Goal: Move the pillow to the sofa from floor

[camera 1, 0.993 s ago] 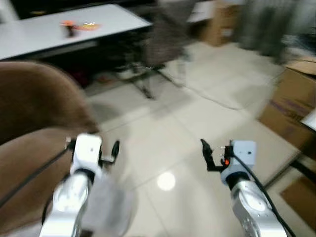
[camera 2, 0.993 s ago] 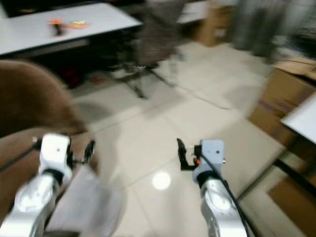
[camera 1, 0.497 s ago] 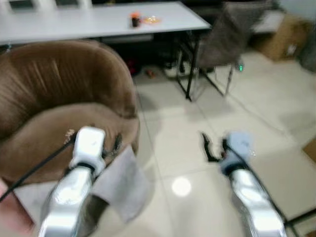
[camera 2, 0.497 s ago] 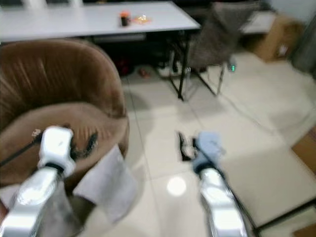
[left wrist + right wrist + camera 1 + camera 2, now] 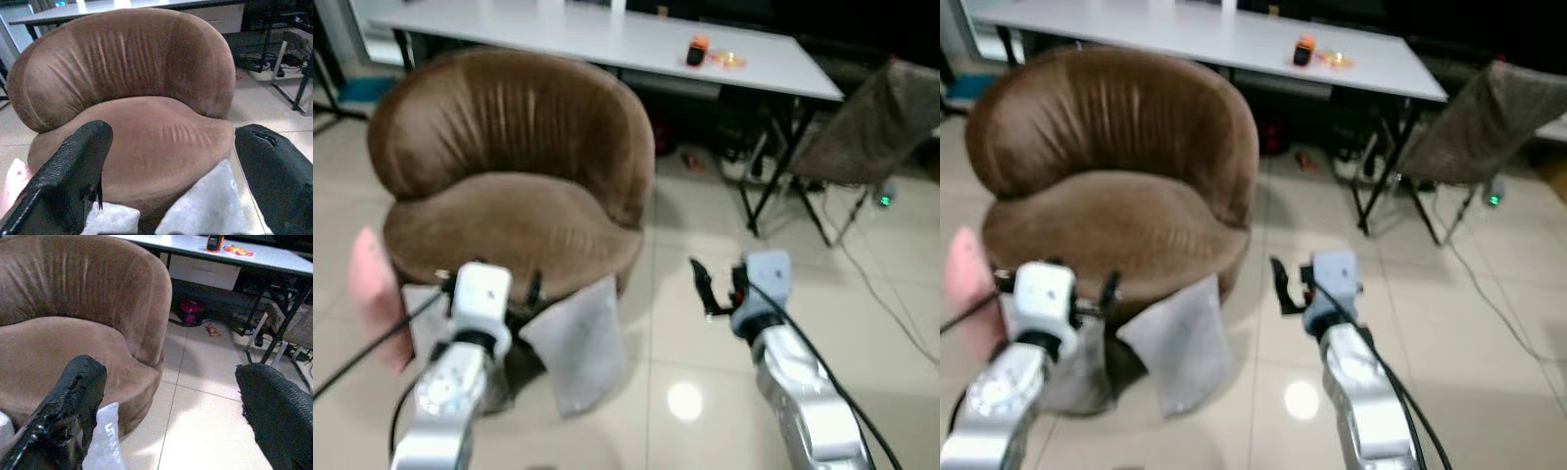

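Brown round-backed sofa (image 5: 514, 186), velvet-like, ahead of me and left of centre, its seat bare. White surface (image 5: 607, 34) far behind it carries an orange-topped item (image 5: 698, 50); a draped chair (image 5: 867, 122) sits far right. Grey pillow (image 5: 578, 343) on the floor, leaning on the sofa's near front edge, one corner up; a second grey cushion (image 5: 1072, 367) lies to its left and something pink (image 5: 374, 284) further left. I judge the pillow light, soft, compressible and unlikely to slip; I would pinch it deep at the raised corner or upper edge. Left gripper (image 5: 489, 294) hovers above the pillow, jaws released; right gripper (image 5: 720, 289) to its right over bare tile, jaws likewise spread and holding nothing.
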